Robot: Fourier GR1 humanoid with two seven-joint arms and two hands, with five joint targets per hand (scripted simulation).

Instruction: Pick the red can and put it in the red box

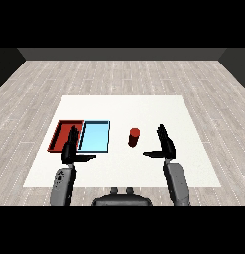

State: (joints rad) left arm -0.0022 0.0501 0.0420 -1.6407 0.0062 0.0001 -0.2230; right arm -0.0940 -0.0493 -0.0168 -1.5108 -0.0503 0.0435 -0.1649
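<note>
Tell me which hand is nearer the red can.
Right. The right hand is open just to the right of the red can, apart from it. The left hand is far to its left, over the red tray.

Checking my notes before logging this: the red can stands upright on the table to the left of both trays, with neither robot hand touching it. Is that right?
Not quite. The head view shows the red can to the right of the red tray and light blue tray. It stands upright, untouched by the left robot hand or right robot hand.

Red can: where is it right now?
In the head view the red can stands upright on the white table, right of the light blue tray and left of the open right hand, touching neither.
</note>
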